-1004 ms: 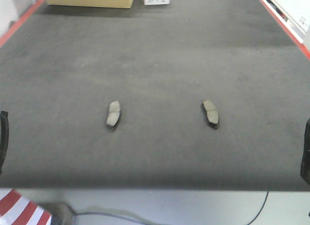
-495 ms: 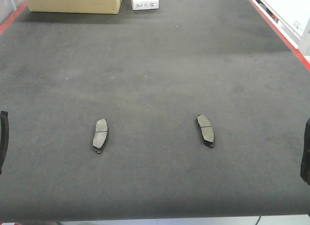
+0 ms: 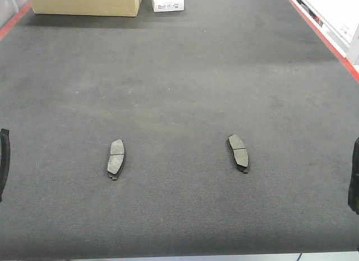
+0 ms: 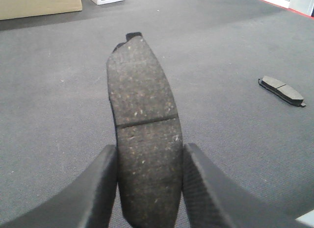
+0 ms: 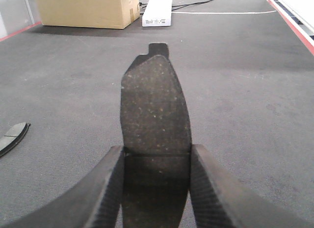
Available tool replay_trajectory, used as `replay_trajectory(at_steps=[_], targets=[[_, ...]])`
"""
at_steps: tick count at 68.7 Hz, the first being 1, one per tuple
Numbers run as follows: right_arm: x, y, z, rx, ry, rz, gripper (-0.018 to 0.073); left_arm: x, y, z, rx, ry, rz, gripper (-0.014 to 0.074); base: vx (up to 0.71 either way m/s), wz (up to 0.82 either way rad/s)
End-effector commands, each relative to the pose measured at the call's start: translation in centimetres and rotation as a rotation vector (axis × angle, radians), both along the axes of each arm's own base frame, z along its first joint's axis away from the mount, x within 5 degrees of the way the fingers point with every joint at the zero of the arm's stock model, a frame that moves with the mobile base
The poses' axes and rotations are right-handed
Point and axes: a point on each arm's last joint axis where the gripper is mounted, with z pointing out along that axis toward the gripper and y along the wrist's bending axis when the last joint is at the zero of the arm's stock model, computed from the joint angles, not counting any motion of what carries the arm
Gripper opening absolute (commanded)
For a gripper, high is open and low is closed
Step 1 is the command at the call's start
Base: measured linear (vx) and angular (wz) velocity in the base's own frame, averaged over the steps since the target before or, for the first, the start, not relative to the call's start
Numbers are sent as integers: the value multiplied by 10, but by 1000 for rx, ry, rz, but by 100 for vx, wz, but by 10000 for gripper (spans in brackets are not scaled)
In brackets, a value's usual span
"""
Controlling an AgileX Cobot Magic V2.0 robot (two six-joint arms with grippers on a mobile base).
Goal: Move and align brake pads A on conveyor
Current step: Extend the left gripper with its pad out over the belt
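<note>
Two flat, dark grey, slightly curved brake pads are lying on the wide dark charcoal conveyor belt (image 3: 179, 92) with its rough carpet-like surface and red side edges: the left-lying pad (image 3: 116, 158) and the right-lying pad (image 3: 238, 152) are sitting well apart from each other in the near half of the belt, each with its long axis running roughly away from the camera and a thin groove crossing its middle. In the left wrist view, the left gripper (image 4: 149, 184) is holding a third dark speckled brake pad (image 4: 142, 110), its two black jaws pressing against the pad's long edges while the grooved face is pointing up and the notched far end is reaching out over the belt; one of the lying pads is showing off to the right in that view. In the right wrist view, the right gripper (image 5: 156, 186) is likewise clamping a fourth dark speckled brake pad (image 5: 155, 105) between its black jaws, the tabbed far end pointing away across the belt. At the far end of the belt, a tan cardboard box (image 3: 84, 3) and a small white carton (image 3: 166, 0) are standing just beside each other.
</note>
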Motion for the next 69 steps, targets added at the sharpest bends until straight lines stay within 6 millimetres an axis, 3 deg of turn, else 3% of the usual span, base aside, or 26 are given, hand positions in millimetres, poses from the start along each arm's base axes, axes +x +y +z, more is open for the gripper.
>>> replay_trajectory(at_steps=[1,41,54,69], targets=[[1,0,19,15,-123,-6,-4,2,-1,19,-49,-117,2,60,0,0],[1,0,19,15,-123,-6,-4,10,-4,23,-101,-125,6,60,0,0],[1,0,19,15,-123,-6,-4,52,-18,28,12,34,-18,60,0,0],[1,0,19,15,-123,-6,-4,127,-50,26,123,216,-113,60,0,0]])
